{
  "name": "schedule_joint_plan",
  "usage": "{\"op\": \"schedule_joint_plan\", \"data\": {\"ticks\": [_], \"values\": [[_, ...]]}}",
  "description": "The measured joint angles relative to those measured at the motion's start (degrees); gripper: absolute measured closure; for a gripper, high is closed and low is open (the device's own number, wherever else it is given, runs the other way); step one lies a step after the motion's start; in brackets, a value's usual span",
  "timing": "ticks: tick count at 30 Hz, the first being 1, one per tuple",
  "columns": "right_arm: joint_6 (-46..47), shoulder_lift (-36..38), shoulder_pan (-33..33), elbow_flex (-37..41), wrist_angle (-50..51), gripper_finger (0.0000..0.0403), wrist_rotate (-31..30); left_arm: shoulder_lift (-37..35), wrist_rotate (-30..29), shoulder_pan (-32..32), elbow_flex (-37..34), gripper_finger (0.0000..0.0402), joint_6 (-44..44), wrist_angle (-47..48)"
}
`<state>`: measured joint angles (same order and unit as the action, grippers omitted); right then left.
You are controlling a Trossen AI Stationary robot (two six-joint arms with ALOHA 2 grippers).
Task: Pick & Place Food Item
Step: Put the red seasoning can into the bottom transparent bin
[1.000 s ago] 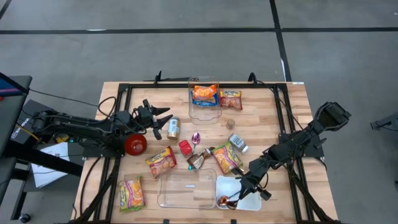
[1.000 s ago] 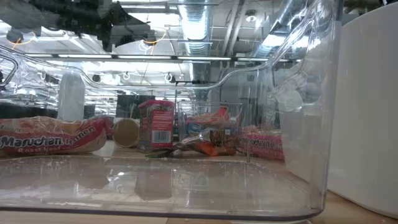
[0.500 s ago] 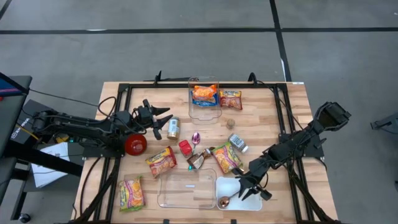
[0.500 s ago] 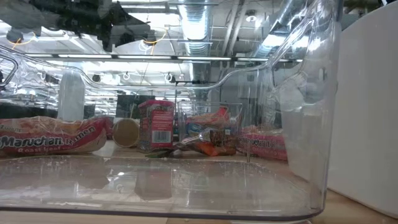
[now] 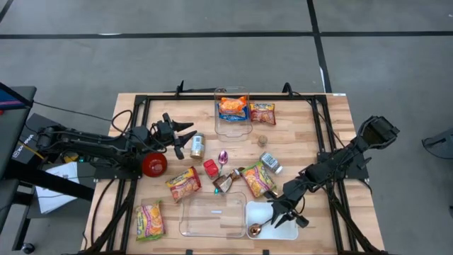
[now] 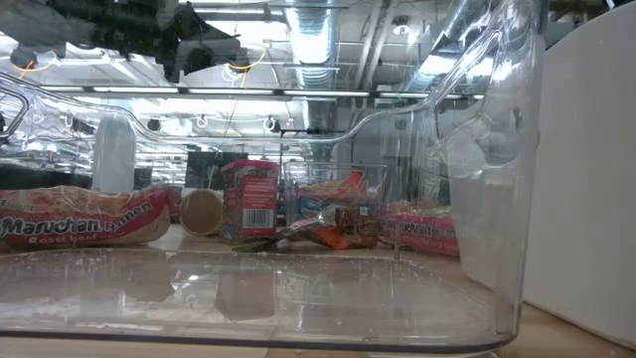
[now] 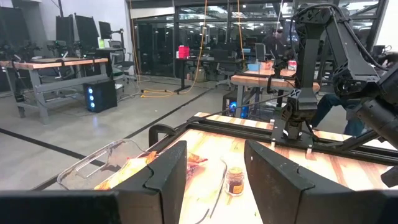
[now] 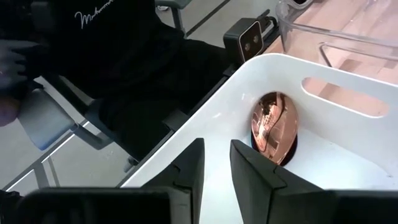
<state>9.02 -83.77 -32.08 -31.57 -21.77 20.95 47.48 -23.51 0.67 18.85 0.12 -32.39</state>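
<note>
Wooden table (image 5: 333,134) under me, my right gripper (image 5: 277,214) hangs slightly parted over the white bin (image 5: 287,232) at five o'clock, where the copper metal spoon (image 8: 273,126) lies, light, slick, rigid, best pinched by its handle; left gripper (image 5: 185,134) idles spread at nine o'clock.

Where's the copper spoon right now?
In the high view, the copper spoon lies in the white bin at the table's front, just left of the right gripper.

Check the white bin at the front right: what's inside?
White bin holds one copper-coloured metal spoon, lying against the wall beside the handle slot. The right gripper hovers over the bin, jaws slightly apart and empty, hiding part of the floor.
</note>
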Motion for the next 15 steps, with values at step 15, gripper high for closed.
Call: {"op": "schedule_joint_plan", "data": {"ticks": [15], "values": [[-4.0,1.5,0.2,0.0,1.3,0.0390,-0.2,0.0,0.0,0.0,0.0,0.0247,0.0,0.0]]}}
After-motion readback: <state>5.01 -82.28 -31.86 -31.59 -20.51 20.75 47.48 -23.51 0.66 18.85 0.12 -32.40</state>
